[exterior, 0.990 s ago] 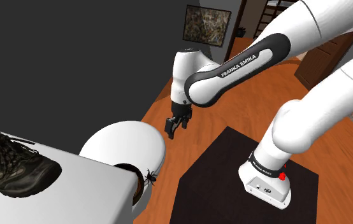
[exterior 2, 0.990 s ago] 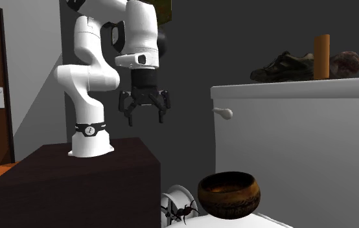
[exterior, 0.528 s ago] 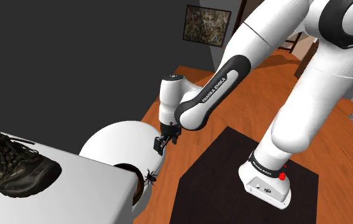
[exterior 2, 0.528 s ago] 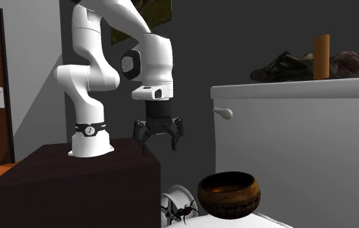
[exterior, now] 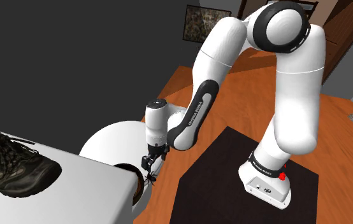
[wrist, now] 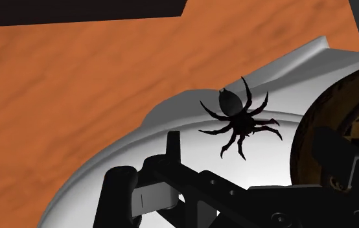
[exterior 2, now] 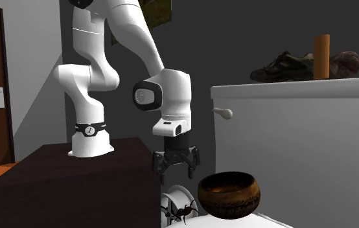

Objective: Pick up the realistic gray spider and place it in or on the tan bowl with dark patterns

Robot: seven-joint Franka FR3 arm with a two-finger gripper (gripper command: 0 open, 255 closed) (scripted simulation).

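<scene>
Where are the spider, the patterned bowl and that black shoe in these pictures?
spider [wrist: 239,120]: wrist view, on its dark body where the legs meet.
bowl [exterior 2: 229,197]: second exterior view, on its brown outer wall.
shoe [exterior: 16,167]: shoulder view, on its black laced upper.

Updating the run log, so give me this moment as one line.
stage: pre-grasp | gripper: open, above spider, apart | spider: on white lid, unheld | bowl: beside spider
</scene>
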